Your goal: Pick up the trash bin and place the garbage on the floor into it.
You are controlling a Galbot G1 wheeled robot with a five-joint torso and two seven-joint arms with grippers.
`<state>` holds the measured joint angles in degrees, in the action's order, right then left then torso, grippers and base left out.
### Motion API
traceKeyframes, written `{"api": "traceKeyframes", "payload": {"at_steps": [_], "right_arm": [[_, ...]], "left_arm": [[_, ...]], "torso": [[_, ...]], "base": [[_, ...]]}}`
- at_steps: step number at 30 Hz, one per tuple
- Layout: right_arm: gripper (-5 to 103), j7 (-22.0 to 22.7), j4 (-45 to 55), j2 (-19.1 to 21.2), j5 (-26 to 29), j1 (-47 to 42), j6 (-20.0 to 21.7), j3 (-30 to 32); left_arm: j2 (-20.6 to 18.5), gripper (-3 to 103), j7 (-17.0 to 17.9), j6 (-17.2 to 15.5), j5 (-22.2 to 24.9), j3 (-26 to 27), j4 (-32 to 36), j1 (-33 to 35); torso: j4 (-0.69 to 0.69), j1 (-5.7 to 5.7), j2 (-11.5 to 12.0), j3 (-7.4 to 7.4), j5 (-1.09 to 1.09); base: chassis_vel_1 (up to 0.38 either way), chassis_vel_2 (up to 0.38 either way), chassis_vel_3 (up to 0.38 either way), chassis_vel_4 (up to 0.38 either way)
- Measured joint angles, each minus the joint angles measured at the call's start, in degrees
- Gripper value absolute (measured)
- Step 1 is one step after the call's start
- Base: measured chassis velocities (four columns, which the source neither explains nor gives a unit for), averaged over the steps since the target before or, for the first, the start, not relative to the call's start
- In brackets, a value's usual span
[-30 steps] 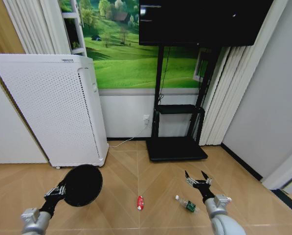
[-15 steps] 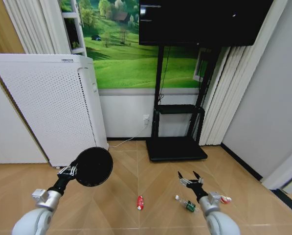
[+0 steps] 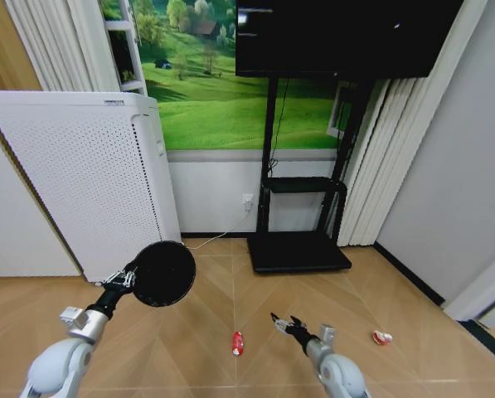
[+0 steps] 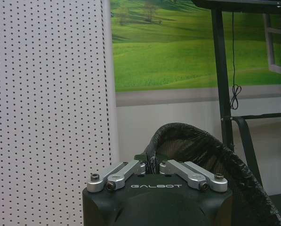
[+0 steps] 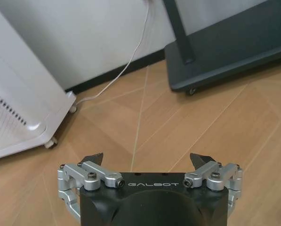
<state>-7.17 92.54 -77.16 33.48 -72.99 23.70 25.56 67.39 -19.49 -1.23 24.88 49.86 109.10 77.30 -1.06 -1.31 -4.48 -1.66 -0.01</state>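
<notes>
My left gripper (image 3: 128,279) is shut on the rim of the black mesh trash bin (image 3: 163,274), held in the air on its side in front of the white appliance. In the left wrist view the fingers (image 4: 126,169) pinch the bin's rim and the trash bin (image 4: 201,150) bulges beyond them. My right gripper (image 3: 284,322) hangs open low over the herringbone floor (image 3: 189,348), to the right of a red can (image 3: 237,342) lying there. A small red-white scrap (image 3: 382,337) lies farther right. Bare floor (image 5: 178,127) shows ahead of the open right gripper (image 5: 147,160).
A tall white perforated appliance (image 3: 81,191) stands at the left by the wall. A black TV stand with a flat base (image 3: 298,251) and a screen above is at the back centre. A white cable (image 5: 131,61) runs along the wall. Grey walls close in on the right.
The left arm has carried the bin up and to the right. The right gripper has moved left and nearer, and its arm now covers the clear bottle that lay beside it.
</notes>
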Motion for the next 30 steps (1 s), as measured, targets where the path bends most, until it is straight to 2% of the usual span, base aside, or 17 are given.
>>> {"api": "traceKeyframes", "payload": {"at_steps": [4,8,10,11,13,14,15,16,18,21,24,30], "right_arm": [[100,-0.61,-1.40,0.24,-0.39,1.05,0.29,-1.56],[100,-2.11,-4.84,0.78,-2.90,3.71,2.77,-5.72],[100,-3.44,-10.26,0.94,-6.72,7.97,0.79,-10.89],[100,-3.44,-10.26,0.94,-6.72,7.97,0.79,-10.89],[100,-7.76,-14.23,1.30,-11.66,10.93,-4.96,-13.26],[100,-7.76,-14.23,1.30,-11.66,10.93,-4.96,-13.26],[100,-10.64,-15.96,1.60,-14.43,12.28,-7.92,-14.10],[100,-10.64,-15.96,1.60,-14.43,12.28,-7.92,-14.10],[100,-13.54,-16.90,2.20,-16.36,13.53,-10.59,-14.65],[100,-13.54,-16.46,2.40,-16.43,13.43,-11.31,-14.39],[100,-11.24,-12.49,2.64,-16.47,10.25,-11.95,-11.32],[100,-11.71,-9.60,3.29,-17.02,7.69,-11.88,-9.04]], "left_arm": [[-0.16,8,0.00,-0.25,0.00,-0.10,0.01,-0.07],[-0.46,8,0.01,-0.33,-0.01,-0.16,0.18,-0.08],[-0.61,8,0.02,-0.49,-0.10,-0.15,1.08,0.49],[-0.61,8,0.02,-0.49,-0.10,-0.15,1.08,0.49],[-0.77,8,0.04,-0.72,-0.11,-0.10,1.91,1.04],[-0.77,8,0.04,-0.72,-0.11,-0.10,1.91,1.04],[-0.86,8,0.04,-0.81,-0.11,0.03,2.21,1.33],[-0.86,8,0.04,-0.81,-0.11,0.03,2.21,1.33],[-0.90,8,0.04,-0.91,-0.11,0.34,2.52,1.84],[-0.84,8,0.04,-0.91,-0.11,0.60,2.68,2.11],[-0.05,8,-0.07,-0.85,-0.09,1.09,3.05,2.89],[0.68,8,-0.19,-0.69,-0.33,0.98,3.05,2.84]], "torso": [[0.00,0.00,0.00,0.00,0.01],[-0.02,0.00,0.00,0.00,0.01],[-0.01,0.00,0.00,0.00,0.00],[-0.01,0.00,0.00,0.00,0.00],[0.00,0.00,0.00,0.00,0.00],[0.00,0.00,0.00,0.00,0.00],[0.00,0.00,0.01,0.00,0.00],[0.00,0.00,0.01,0.00,0.00],[0.00,0.00,0.00,0.00,0.00],[0.00,0.00,0.00,0.00,0.01],[-0.02,0.01,0.00,0.01,0.00],[-0.02,0.01,0.00,0.01,0.01]], "base": [[0.000,0.000,0.000,0.000],[0.000,0.000,0.000,0.000],[0.000,0.000,0.000,0.000],[0.000,0.000,0.000,0.000],[0.000,0.000,0.000,0.000],[0.000,0.000,0.000,0.000],[0.000,0.000,0.000,0.000],[0.000,0.000,0.000,0.000],[0.000,0.000,0.000,0.000],[0.000,0.000,0.000,0.000],[0.000,0.000,0.000,0.000],[0.000,0.000,0.000,0.000]]}}
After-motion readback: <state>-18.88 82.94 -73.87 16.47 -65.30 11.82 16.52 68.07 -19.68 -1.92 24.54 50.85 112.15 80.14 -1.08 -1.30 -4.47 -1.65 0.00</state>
